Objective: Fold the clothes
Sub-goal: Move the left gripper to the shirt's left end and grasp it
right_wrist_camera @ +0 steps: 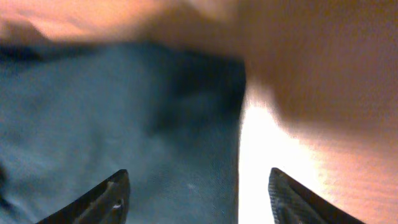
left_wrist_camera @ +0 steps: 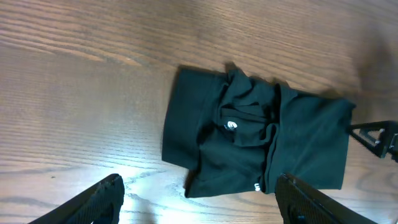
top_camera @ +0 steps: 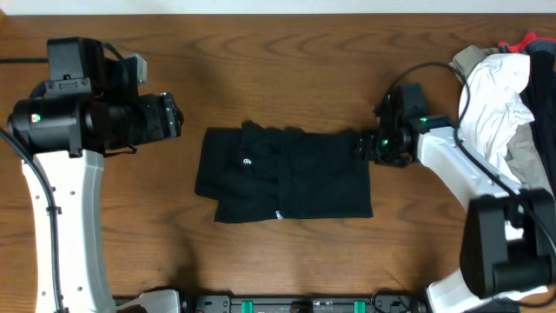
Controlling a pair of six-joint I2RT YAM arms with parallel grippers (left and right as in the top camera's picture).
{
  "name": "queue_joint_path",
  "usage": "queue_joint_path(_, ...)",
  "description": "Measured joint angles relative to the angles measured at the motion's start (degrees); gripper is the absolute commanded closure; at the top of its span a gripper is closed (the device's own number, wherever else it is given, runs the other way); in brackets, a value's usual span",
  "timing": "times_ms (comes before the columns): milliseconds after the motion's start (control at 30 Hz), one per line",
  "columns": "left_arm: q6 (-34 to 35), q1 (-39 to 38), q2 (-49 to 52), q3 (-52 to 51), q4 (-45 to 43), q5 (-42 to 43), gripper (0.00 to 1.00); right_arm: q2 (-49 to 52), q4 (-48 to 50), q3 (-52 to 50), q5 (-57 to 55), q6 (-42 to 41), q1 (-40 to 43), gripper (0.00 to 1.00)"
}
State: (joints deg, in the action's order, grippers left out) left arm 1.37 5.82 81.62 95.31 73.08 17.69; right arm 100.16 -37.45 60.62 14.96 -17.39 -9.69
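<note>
Overhead: the folded black shirt [top_camera: 282, 174] lies on the table [top_camera: 287, 69]. The right gripper [top_camera: 358, 146] is at its edge with jaws spread, and the left gripper [top_camera: 178, 117] hangs nearby, also spread and empty.

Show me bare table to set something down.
Bare wood between the left arm and the shirt, and along the shirt's far and near sides. Crowded: the right gripper at the shirt's edge, laundry pile beyond.

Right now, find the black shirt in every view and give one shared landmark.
Overhead: the black shirt lies folded mid-table.
Left wrist: right of centre, white logo showing.
Right wrist: blurred, filling the left side.
Shared landmark: the shirt corner by the right gripper, against the bare wooden table.
</note>
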Motion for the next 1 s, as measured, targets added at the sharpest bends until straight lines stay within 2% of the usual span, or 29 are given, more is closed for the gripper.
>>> queue_joint_path(133, -0.33, 0.0, 1.53, -2.36, -0.74, -0.02, 0.2, 1.51, -1.66, -0.09, 0.55, 0.02, 0.0, 0.22)
queue_joint_path(333, -1.05, 0.0, 8.17, -11.43, -6.14, 2.4, 0.2, 0.61, -2.19, -0.09, 1.18, 1.36, 0.79, 0.18)
queue_joint_path(367, -1.29, 0.0, 9.42, -13.11, -7.23, 3.1, 0.2, -0.15, -2.58, -0.11, 1.2, 1.7, 1.18, 0.17)
queue_joint_path(400, -1.46, 0.0, 10.84, -14.86, -8.15, 3.78, 0.15, -1.31, -3.04, -0.13, 1.16, 2.08, 1.66, 0.17)
queue_joint_path(567, -2.69, 0.0, 16.87, -21.81, -12.13, 7.1, 0.12, -9.84, -4.83, -0.15, 1.36, 3.23, 4.55, 0.14)
queue_joint_path(733, -3.3, -0.24, 21.42, -23.96, -16.79, 9.16, 0.11, -17.64, -5.55, -0.15, 1.36, 3.8, 6.29, 0.14)
queue_joint_path(1000, -5.09, -4.57, 27.91, -26.88, -22.8, 10.03, 0.1, -22.4, -6.64, -0.15, 1.38, 4.07, 6.91, 0.14)
